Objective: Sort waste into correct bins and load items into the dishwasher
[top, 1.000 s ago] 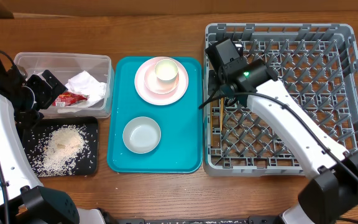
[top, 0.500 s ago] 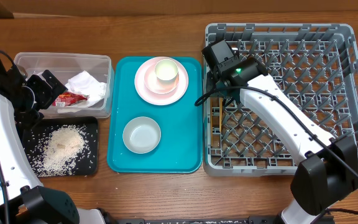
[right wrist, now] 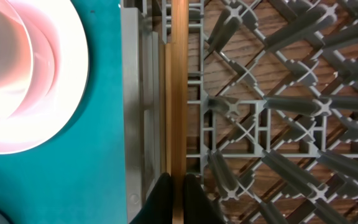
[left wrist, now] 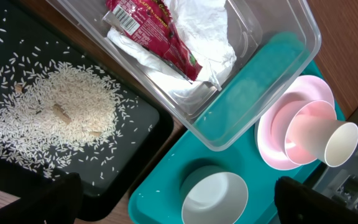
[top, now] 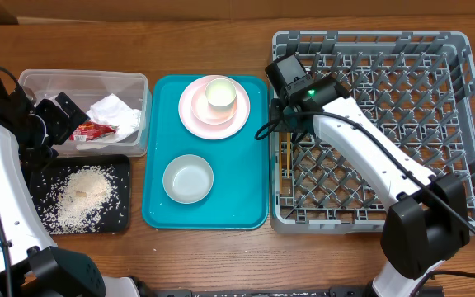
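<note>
My right gripper [right wrist: 178,193] is shut on one wooden chopstick [right wrist: 177,87], which lies along the left inner edge of the grey dish rack [top: 460,124]; it also shows in the overhead view [top: 286,165]. My left gripper [top: 46,122] is open and empty, hovering over the clear tub [top: 31,81] and the black tray [top: 120,169]. The tub holds the white napkin [left wrist: 197,25] and the red wrapper [left wrist: 154,31]. Rice [left wrist: 61,112] lies on the black tray. The pink plate [top: 195,115] carries a bowl and the white cup [top: 220,92]. A whitish bowl [top: 188,178] sits on the teal tray.
The teal serving tray [top: 250,210] lies between the bins and the rack. The rack's upright pegs [right wrist: 278,99] crowd the space right of the chopstick. The wooden table [top: 138,256] runs along the front.
My right arm has lowered slightly at the rack's left edge with the chopstick. The left arm has not moved.
</note>
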